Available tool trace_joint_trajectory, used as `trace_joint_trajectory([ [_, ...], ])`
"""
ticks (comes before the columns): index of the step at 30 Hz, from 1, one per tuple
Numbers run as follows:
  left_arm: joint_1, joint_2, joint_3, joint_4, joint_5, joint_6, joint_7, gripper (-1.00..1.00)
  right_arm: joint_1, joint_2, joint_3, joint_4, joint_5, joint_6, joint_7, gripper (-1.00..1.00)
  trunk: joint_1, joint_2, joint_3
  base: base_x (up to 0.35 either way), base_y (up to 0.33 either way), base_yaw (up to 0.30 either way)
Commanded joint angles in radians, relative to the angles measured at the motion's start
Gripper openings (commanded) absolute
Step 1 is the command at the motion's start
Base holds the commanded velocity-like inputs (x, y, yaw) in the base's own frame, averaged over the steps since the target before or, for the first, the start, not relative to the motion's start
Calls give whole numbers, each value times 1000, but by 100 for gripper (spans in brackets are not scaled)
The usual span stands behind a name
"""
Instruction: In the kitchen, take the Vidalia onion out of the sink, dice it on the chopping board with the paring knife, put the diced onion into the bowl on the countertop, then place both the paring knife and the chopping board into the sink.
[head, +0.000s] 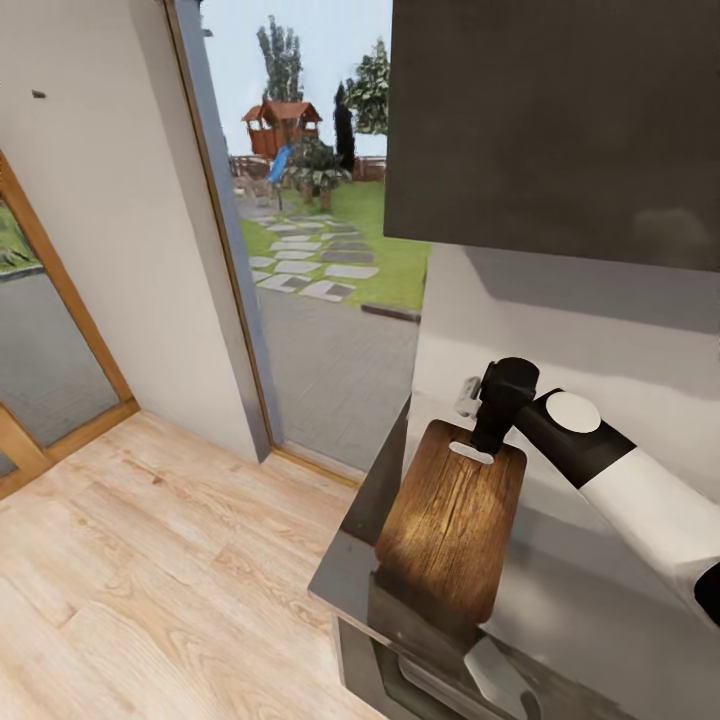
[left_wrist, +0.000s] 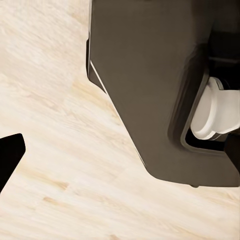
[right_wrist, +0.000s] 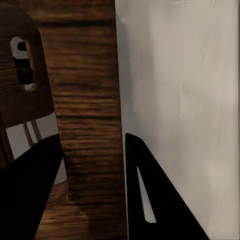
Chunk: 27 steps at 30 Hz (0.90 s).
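My right gripper (head: 490, 438) is shut on the chopping board (head: 450, 520), a dark-brown wooden board. It grips the short end that has the slot-shaped handle hole. The board is lifted and tilted over the left end of the glossy countertop (head: 345, 575). In the right wrist view the gripper (right_wrist: 92, 137) has its two black fingers on either side of the board (right_wrist: 85, 95). The left wrist view has the two black fingers (left_wrist: 10, 155) of my left gripper at the frame's left and right edges, over pale wood floor, with nothing held. The onion, paring knife, bowl and sink are out of view.
A large window (head: 310, 230) onto a garden stands left of the counter. A black upper cabinet (head: 560, 120) hangs above it, over a pale wall (head: 560, 330). The wood-plank floor (head: 150, 560) spreads to the left. My dark base (left_wrist: 150, 90) is below the left wrist.
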Motion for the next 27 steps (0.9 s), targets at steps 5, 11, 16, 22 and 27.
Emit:
trace_joint_trajectory([
  [5, 0, 0, 6, -1, 0, -1, -1, 100, -1, -6, 3, -1, 10, 7, 10, -100, 1, -2, 6, 0, 0, 0],
  [11, 0, 0, 6, -2, 0, -1, -1, 100, -1, -41, 3, 4, 9, 8, 10, -100, 1, -2, 7, 0, 0, 0],
  [16, 0, 0, 6, -2, 0, -1, -1, 100, 0, -64, 2, 12, 8, 10, 10, -100, 1, -2, 8, 0, 0, 0],
  [22, 0, 0, 6, -2, 1, -1, -1, 100, 2, -76, -41, 97, 7, 15, 10, -100, 1, -2, 8, 0, 0, 0],
  [27, 0, 0, 6, -2, 0, -1, -1, 100, 2, -77, -205, 127, 7, 19, 8, -100, 1, -2, 8, 0, 0, 0],
])
